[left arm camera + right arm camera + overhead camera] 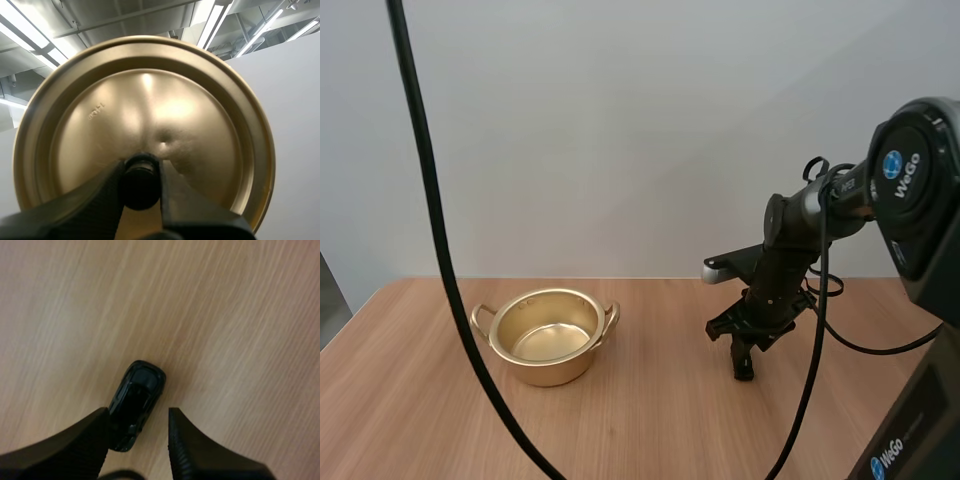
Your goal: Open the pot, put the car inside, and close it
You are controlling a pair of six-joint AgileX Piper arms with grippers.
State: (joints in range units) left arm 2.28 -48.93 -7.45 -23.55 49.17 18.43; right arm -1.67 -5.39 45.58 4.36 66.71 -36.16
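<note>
Wooden table point(650, 420), open pot point(552, 372), left claw point(141, 172) pinching lid point(145, 110), right claw point(137, 412) spread over car point(139, 385)

One pot point(548, 335), lower left of the high frame; one lid point(145, 115); one black car point(136, 402); one worktop point(650, 420) — all single. Two grasping parts — the left end effector point(141, 176) and the right end effector point(138, 426).

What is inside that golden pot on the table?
Nothing: the pot shows a bare bottom, though its near wall hides its inner side. The car lies on the table at the open right gripper; the left gripper holds the lid.
</note>
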